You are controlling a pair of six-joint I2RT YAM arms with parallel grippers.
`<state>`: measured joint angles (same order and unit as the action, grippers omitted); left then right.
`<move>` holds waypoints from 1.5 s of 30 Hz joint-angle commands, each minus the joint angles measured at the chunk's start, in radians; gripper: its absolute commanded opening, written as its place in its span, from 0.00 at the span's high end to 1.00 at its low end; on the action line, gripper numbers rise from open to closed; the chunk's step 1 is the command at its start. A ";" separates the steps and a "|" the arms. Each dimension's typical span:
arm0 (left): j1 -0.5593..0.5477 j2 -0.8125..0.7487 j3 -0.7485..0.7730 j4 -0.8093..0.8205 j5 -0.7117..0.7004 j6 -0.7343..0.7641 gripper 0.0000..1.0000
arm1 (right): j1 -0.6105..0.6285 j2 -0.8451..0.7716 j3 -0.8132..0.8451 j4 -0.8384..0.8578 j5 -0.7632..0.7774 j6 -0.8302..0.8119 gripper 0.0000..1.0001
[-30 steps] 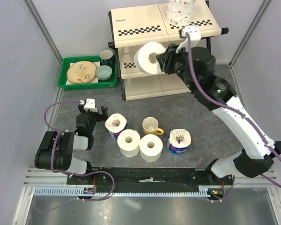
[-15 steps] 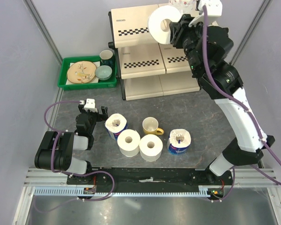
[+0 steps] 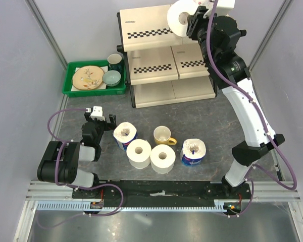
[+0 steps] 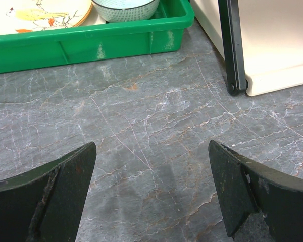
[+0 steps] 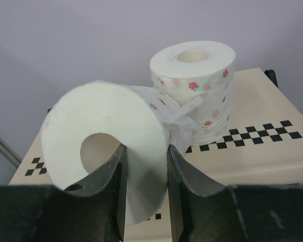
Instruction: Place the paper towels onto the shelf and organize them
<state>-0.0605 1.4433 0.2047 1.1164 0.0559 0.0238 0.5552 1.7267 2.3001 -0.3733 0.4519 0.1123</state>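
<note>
my right pincer (image 5: 144, 166) is clamped on the wall of one soft floral roll (image 5: 91, 121), hollow core sideways, above the shelf (image 5: 272, 151) top tier. one second ago it hung at the middle tier. a second floral roll (image 5: 194, 85) stands upright just behind. four remain on the marbled tabletop (image 3: 217, 121): two plain rolls (image 3: 139, 153), two blue-wrapped rolls (image 3: 125, 135). my left pincer (image 4: 151, 191) gapes, empty.
</note>
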 commanded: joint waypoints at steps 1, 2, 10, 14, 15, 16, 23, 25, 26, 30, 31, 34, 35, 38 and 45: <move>0.001 -0.008 0.009 0.039 0.012 0.022 0.00 | -0.041 0.022 0.074 0.128 -0.131 0.078 0.76; 0.001 -0.008 0.009 0.039 0.012 0.021 0.00 | -0.047 0.025 0.076 0.134 -0.154 0.078 0.76; 0.001 -0.008 0.010 0.039 0.012 0.022 0.00 | -0.063 0.037 0.081 0.165 -0.226 0.115 0.76; 0.001 -0.008 0.009 0.039 0.010 0.022 0.00 | -0.063 0.042 0.068 0.163 -0.231 0.122 0.76; 0.001 -0.008 0.009 0.039 0.010 0.022 0.00 | -0.063 0.043 0.067 0.163 -0.234 0.124 0.76; 0.001 -0.009 0.009 0.039 0.010 0.024 0.00 | -0.063 0.047 0.065 0.163 -0.233 0.121 0.76; 0.001 -0.009 0.009 0.039 0.010 0.021 0.00 | -0.066 0.070 0.053 0.162 -0.234 0.116 0.75; 0.001 -0.009 0.009 0.039 0.012 0.022 0.01 | -0.066 0.079 0.056 0.162 -0.237 0.116 0.75; 0.001 -0.009 0.009 0.039 0.010 0.022 0.00 | -0.067 0.082 0.061 0.163 -0.246 0.116 0.75; 0.001 -0.009 0.009 0.039 0.010 0.021 0.00 | -0.070 0.096 0.073 0.160 -0.249 0.116 0.72; 0.001 -0.008 0.009 0.039 0.010 0.022 0.00 | -0.070 0.096 0.073 0.160 -0.248 0.116 0.71; 0.001 -0.009 0.009 0.039 0.010 0.022 0.00 | -0.072 0.096 0.068 0.159 -0.242 0.113 0.66; 0.001 -0.008 0.009 0.039 0.010 0.022 0.00 | -0.074 0.094 0.067 0.159 -0.240 0.113 0.64; 0.001 -0.008 0.009 0.039 0.010 0.022 0.00 | -0.077 0.094 0.064 0.157 -0.236 0.112 0.54; 0.001 -0.008 0.009 0.039 0.010 0.022 0.00 | -0.078 0.097 0.079 0.158 -0.237 0.102 0.38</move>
<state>-0.0605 1.4433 0.2047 1.1164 0.0559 0.0238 0.4828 1.8336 2.3264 -0.2726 0.2161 0.2157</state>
